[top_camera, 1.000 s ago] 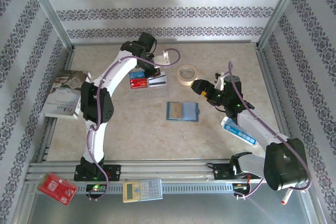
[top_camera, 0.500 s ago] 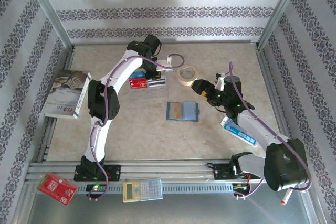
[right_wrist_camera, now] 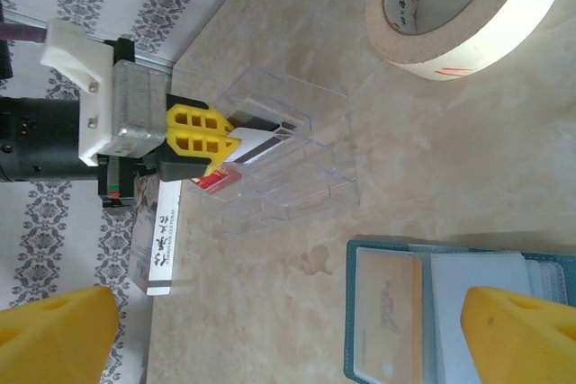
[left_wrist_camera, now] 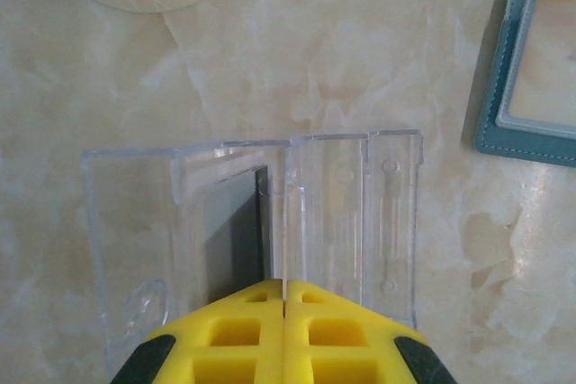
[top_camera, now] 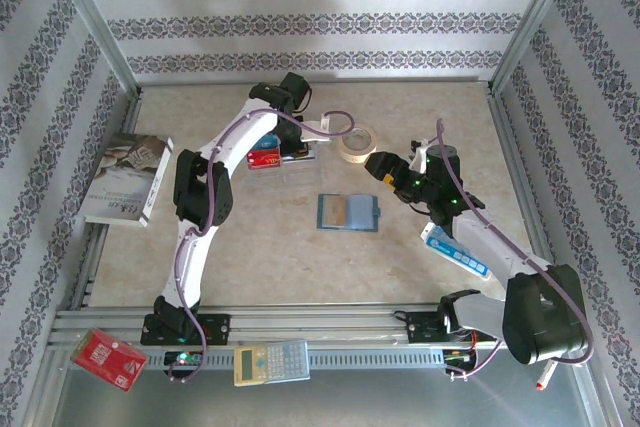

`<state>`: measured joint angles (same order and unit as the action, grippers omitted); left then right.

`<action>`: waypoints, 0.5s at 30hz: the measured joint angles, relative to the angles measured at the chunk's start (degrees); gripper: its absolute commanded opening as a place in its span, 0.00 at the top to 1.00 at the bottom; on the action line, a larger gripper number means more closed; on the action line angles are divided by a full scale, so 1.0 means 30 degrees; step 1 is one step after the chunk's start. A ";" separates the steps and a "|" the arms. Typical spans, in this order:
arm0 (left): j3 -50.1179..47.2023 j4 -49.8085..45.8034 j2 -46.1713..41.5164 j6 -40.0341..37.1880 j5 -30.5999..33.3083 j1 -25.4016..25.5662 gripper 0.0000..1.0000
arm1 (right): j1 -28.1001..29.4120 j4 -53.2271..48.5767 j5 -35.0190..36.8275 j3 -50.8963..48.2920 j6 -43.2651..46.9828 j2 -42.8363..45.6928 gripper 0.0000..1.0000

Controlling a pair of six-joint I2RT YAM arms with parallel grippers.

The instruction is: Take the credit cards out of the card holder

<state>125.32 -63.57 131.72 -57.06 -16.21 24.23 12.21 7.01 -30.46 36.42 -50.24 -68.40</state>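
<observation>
Work surface: a beige, marble-patterned tabletop [top_camera: 260,247], matt with faint darker blotches, clean. In the wrist views soft glare patches lie on it.

Behind the tabletop stands a back wall [top_camera: 320,7] papered in white with horizontal grey damask bands. To its left, a side wall [top_camera: 40,97] carries the same paper with the bands running vertically, as does the side wall [top_camera: 600,77] to its right.

Bare aluminium posts rise from the tabletop's far-left corner [top_camera: 95,22] and far-right corner [top_camera: 535,17]. Along its near edge run aluminium rails [top_camera: 330,322], with a plain metal sheet [top_camera: 400,402] nearer still.

Lighting is even and diffuse, with soft shadows.
</observation>
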 measured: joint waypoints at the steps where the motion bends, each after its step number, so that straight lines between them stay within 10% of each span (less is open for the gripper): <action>1: 0.0000 0.0022 0.0015 0.0000 0.0036 0.0029 0.87 | 0.0000 0.0007 0.0000 -0.0029 -0.0066 0.0000 0.02; 15: 0.0066 0.0532 0.0000 0.0007 0.0444 0.0066 0.80 | 0.0000 0.0007 -0.0007 -0.0066 -0.0277 -0.0022 0.02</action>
<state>125.51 -61.98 131.72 -57.04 -14.87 24.43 12.21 7.03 -30.48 36.23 -51.07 -68.47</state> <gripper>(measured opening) 0.222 0.982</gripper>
